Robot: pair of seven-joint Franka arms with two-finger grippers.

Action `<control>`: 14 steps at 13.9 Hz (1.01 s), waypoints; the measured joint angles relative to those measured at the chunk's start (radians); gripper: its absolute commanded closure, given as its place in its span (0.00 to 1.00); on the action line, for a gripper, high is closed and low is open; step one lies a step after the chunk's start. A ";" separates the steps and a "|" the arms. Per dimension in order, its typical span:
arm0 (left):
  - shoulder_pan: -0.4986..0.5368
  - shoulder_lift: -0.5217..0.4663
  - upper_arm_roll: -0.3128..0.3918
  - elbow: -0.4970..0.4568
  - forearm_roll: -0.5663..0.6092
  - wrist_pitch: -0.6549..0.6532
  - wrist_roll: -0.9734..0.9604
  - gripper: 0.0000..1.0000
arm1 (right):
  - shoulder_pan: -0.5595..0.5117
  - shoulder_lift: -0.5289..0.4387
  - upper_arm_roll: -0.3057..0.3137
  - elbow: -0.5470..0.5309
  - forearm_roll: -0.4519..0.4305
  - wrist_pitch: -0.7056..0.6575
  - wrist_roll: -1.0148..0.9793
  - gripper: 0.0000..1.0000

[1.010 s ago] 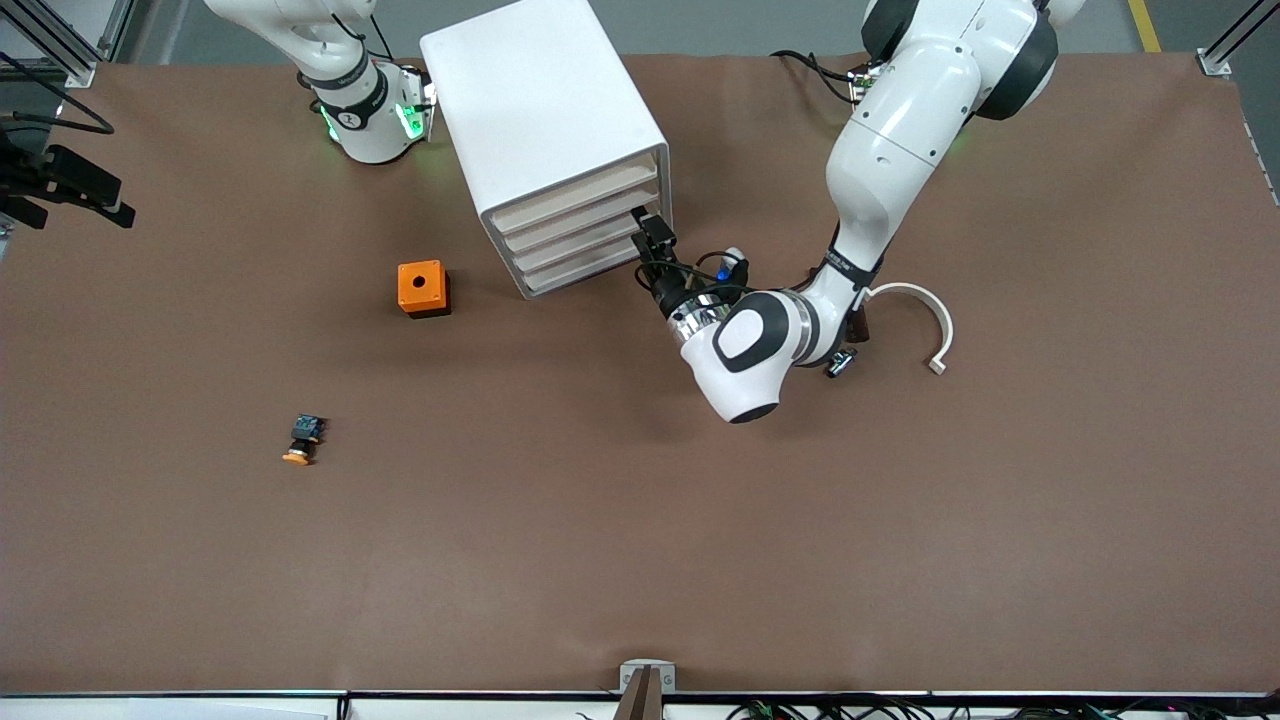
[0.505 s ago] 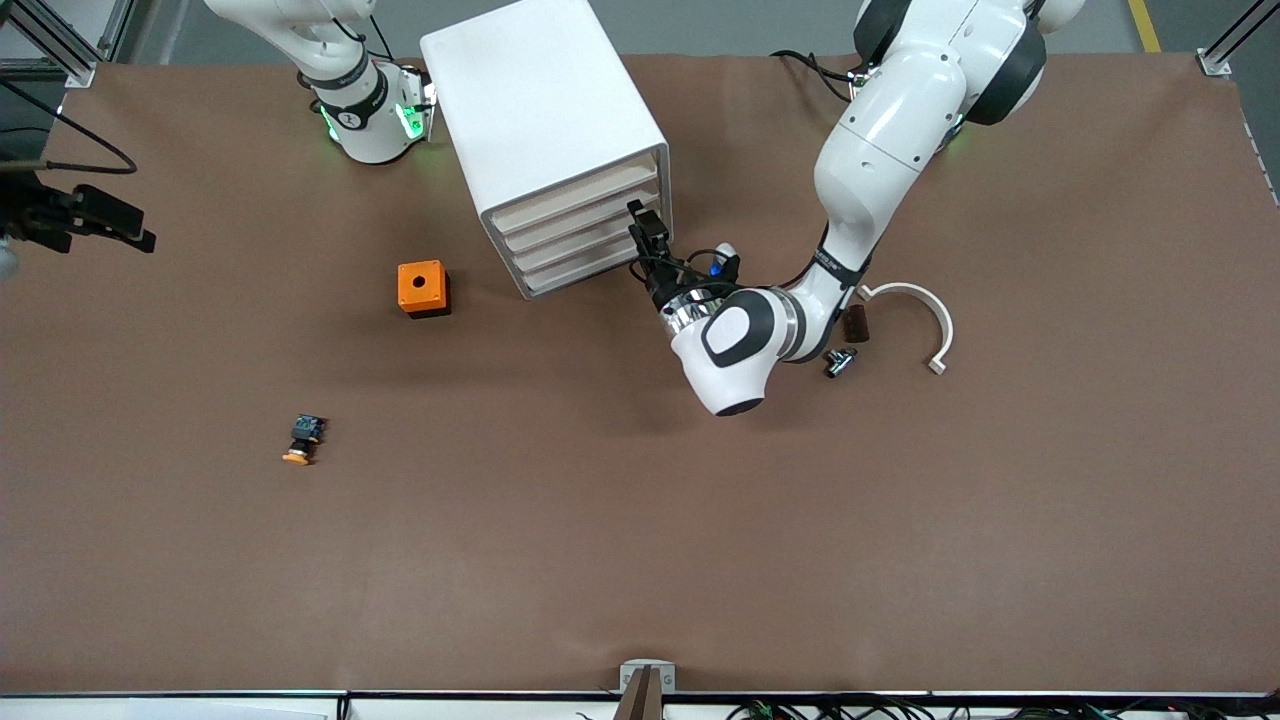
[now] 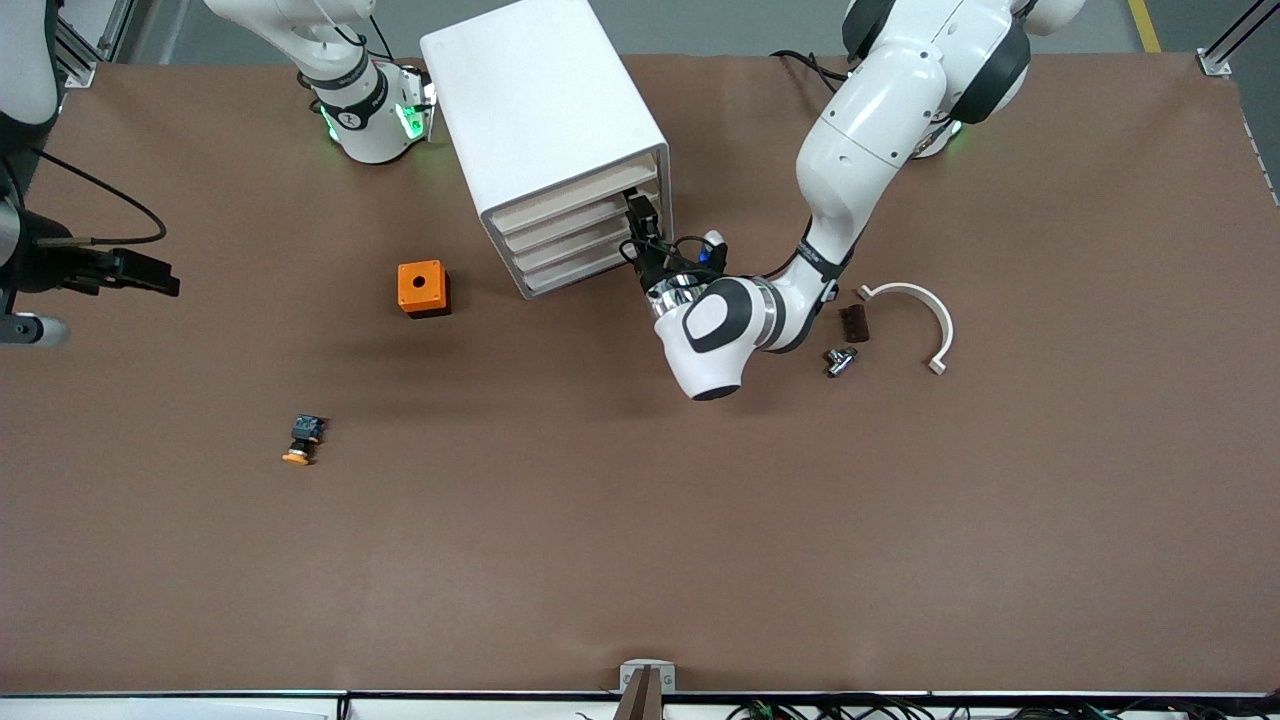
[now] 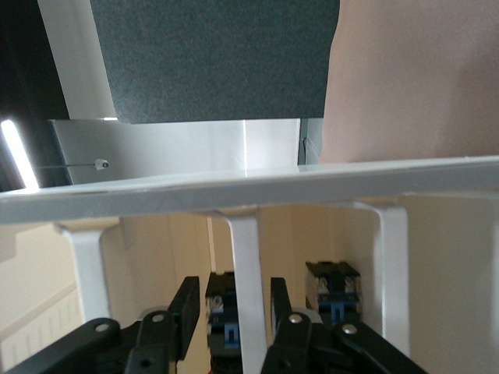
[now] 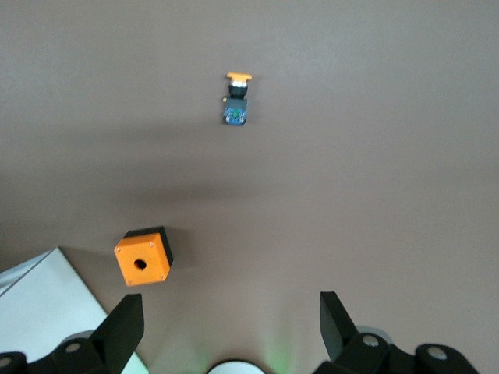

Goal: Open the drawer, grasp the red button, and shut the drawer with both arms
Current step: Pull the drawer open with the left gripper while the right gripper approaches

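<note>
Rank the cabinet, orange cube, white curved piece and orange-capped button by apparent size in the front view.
Largest to smallest:
1. White cabinet, which also stands tallest, so nearest the high camera.
2. White curved piece.
3. Orange cube, well short of the curved piece in span, though more solid.
4. Orange-capped button.

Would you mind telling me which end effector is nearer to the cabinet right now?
Left. The left end effector is at the cabinet's drawer fronts; the right end effector hangs over the table's edge at the right arm's end, well away.
</note>
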 measured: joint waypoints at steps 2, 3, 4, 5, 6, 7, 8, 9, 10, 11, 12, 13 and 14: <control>-0.008 0.000 0.000 -0.003 0.009 -0.003 0.000 0.76 | -0.003 0.017 -0.002 0.001 -0.001 0.011 0.007 0.00; -0.009 0.000 0.000 -0.003 0.012 -0.004 0.000 0.79 | -0.002 0.019 0.000 0.001 -0.001 0.009 0.035 0.00; -0.009 0.000 0.001 -0.004 0.014 -0.004 0.000 0.81 | 0.005 0.019 0.003 0.002 0.000 -0.001 0.092 0.00; -0.009 0.000 0.001 -0.004 0.018 -0.004 0.000 0.83 | 0.022 0.019 0.008 0.004 0.000 -0.014 0.165 0.00; -0.009 0.001 0.001 -0.005 0.026 -0.004 0.000 0.87 | 0.049 0.019 0.012 0.006 0.001 -0.023 0.258 0.00; -0.009 0.001 0.001 -0.006 0.030 -0.004 0.000 0.90 | 0.085 0.019 0.015 0.008 0.005 -0.028 0.365 0.00; -0.009 0.001 0.001 -0.006 0.031 -0.004 0.000 0.92 | 0.121 0.019 0.018 0.009 0.018 -0.033 0.464 0.00; -0.009 0.001 0.001 -0.006 0.032 -0.004 -0.002 0.93 | 0.152 0.019 0.021 0.009 0.044 -0.036 0.549 0.00; -0.009 0.002 0.002 -0.006 0.032 -0.002 -0.006 0.94 | 0.177 0.019 0.023 0.009 0.071 -0.036 0.630 0.00; -0.008 0.002 0.004 -0.006 0.032 -0.002 -0.011 0.94 | 0.197 0.019 0.023 0.009 0.090 -0.036 0.697 0.00; -0.008 0.002 0.006 -0.005 0.032 -0.002 -0.013 0.94 | 0.213 0.019 0.024 0.009 0.104 -0.035 0.750 0.00; -0.006 0.002 0.008 -0.005 0.032 -0.003 -0.015 0.94 | 0.229 0.019 0.024 0.009 0.109 -0.035 0.791 0.00; -0.002 0.002 0.009 -0.005 0.032 -0.004 -0.015 0.94 | 0.248 0.019 0.024 0.009 0.111 -0.033 0.829 0.00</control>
